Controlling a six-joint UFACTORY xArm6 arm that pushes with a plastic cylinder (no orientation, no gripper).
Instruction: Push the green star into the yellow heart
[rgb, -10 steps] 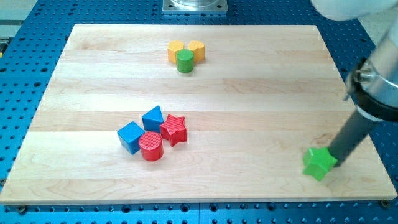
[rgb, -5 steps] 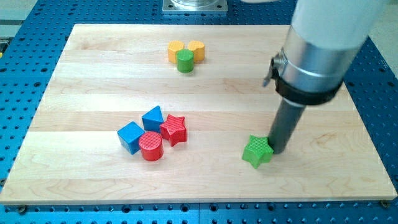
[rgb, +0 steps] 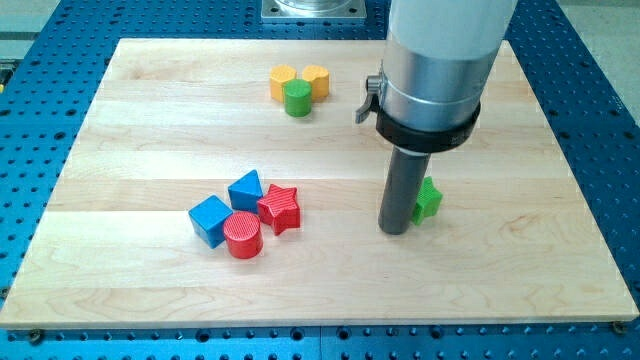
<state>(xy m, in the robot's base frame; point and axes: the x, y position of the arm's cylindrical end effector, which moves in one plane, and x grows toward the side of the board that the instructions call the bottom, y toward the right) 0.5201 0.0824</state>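
The green star (rgb: 428, 199) lies right of the board's middle, partly hidden behind my rod. My tip (rgb: 394, 230) rests on the board at the star's left and slightly below it, touching or nearly touching. The yellow heart (rgb: 283, 80) sits near the view's top, left of centre, packed against a second yellow block (rgb: 317, 78) and a green cylinder (rgb: 296, 98). The heart is far up and to the left of the star.
A cluster lies at the lower left of the wooden board (rgb: 140, 140): a blue cube (rgb: 210, 220), a blue triangular block (rgb: 246, 189), a red cylinder (rgb: 242, 235) and a red star (rgb: 280, 208). The arm's wide grey body (rgb: 435, 60) covers the upper right.
The green star went from the lower right corner leftward, then up a little. My rod swept left with it and now stands on the star's left side instead of its right.
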